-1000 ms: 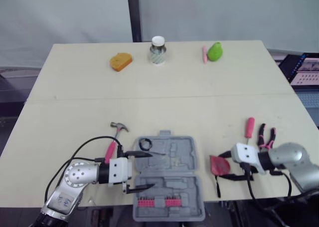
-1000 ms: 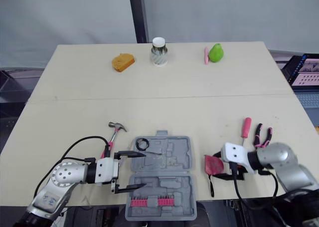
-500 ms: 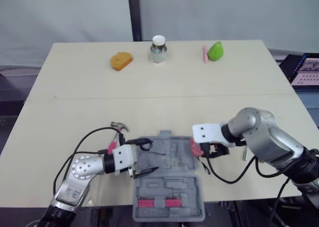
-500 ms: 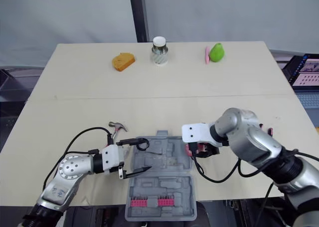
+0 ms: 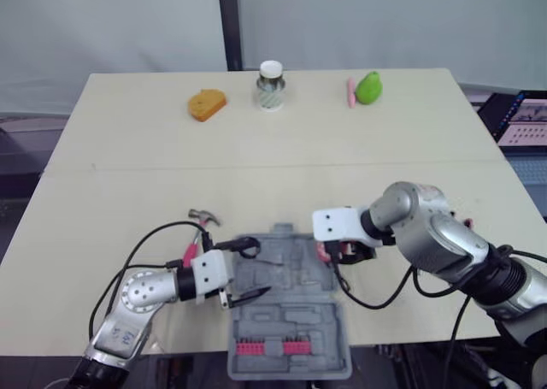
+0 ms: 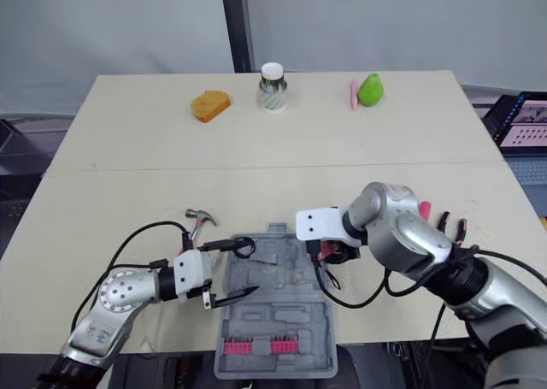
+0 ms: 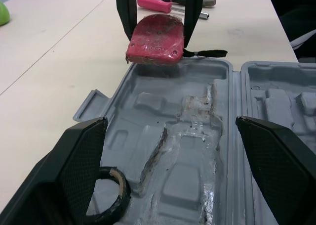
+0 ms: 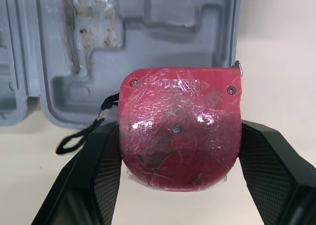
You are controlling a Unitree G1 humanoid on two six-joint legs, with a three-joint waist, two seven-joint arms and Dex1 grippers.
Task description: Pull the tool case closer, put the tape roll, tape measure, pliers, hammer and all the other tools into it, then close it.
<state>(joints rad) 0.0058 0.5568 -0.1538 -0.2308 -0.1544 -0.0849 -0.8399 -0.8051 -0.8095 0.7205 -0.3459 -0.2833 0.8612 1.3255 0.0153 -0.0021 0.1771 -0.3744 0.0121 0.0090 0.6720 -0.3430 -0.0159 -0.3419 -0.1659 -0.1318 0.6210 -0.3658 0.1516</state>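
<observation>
Right arm (image 6: 410, 244) hides most of pliers (image 6: 461, 227); left arm (image 5: 141, 295) covers part of hammer (image 5: 203, 215) handle; fingers (image 7: 84, 160) overlap tape roll (image 7: 112, 172).

The case (image 7: 197, 151) is matt grey moulded plastic, scuffed, with a shiny residue patch. The tape measure (image 8: 178, 136) is red plastic under glossy, crinkled film. Pads (image 7: 84, 170) of the left claw (image 5: 261, 268) are black, finely meshed. The counter (image 5: 256, 167) is smooth, matt.

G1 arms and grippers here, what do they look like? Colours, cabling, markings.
Left arm and right arm: rounded silver housings, white boxy wrist blocks, loose black cables looping alongside. Left gripper and right gripper: two black fingers each, inner faces finely cross-hatched.
</observation>
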